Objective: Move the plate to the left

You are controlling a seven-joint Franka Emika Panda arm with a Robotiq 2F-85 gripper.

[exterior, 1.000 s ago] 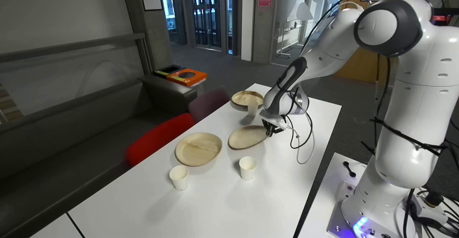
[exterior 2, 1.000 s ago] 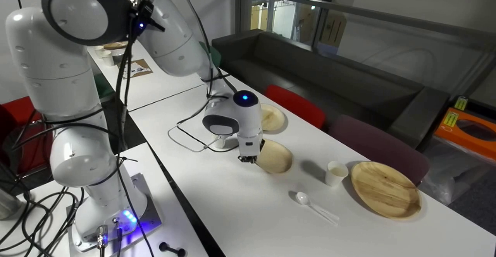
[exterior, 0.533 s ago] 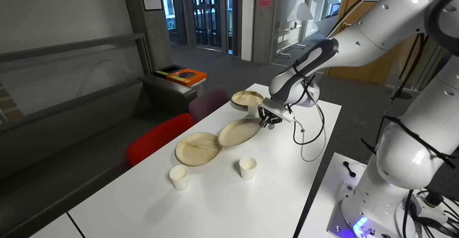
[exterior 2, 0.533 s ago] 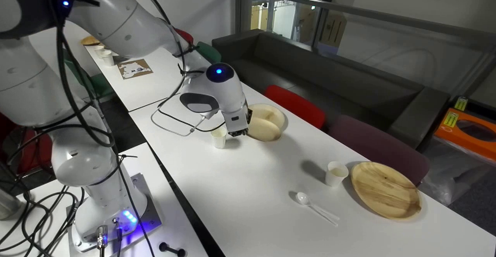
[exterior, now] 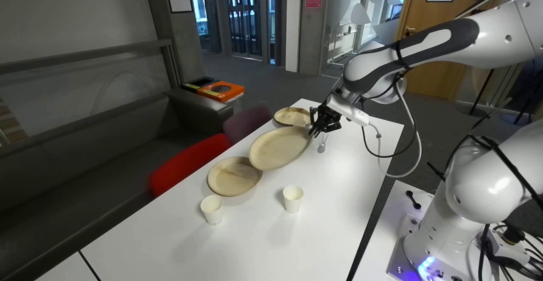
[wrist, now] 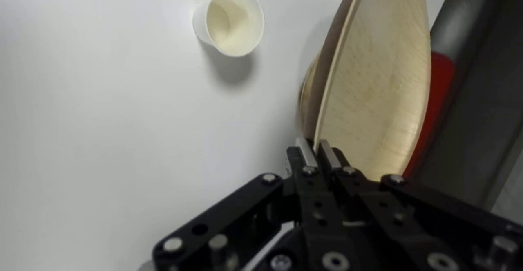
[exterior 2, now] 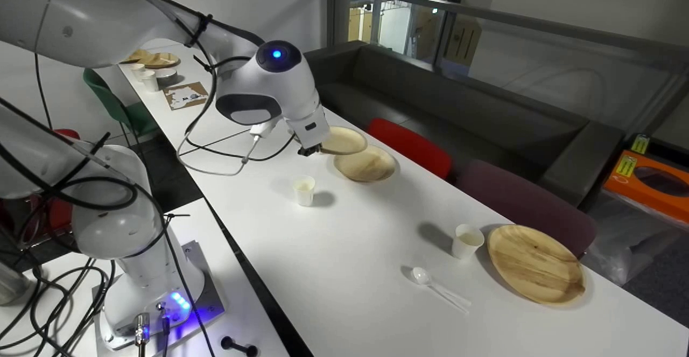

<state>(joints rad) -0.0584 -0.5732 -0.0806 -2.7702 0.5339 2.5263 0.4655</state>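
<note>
- Gripper (wrist: pixel 314 143): both fingers (wrist: pixel 330 156) pinched on the rim of the plate (wrist: pixel 376 70).
- The plate hangs tilted above the table (exterior: pixel 254 251), left of the gripper in an exterior view.
- Dish (exterior: pixel 233 177): on the table, near left of the plate there; contact cannot be told.
- Left cup (exterior: pixel 212 210), right cup (exterior: pixel 293 199): nearer than the plate.
- Far dish (exterior: pixel 291 115): beyond it.

- Plate (exterior: pixel 279 148): round, beige, shallow, low-rimmed.
- Pose: aloft, tilted, hollow side visible to me.
- Place: rim pinched in my gripper (wrist: pixel 315 150).
</note>
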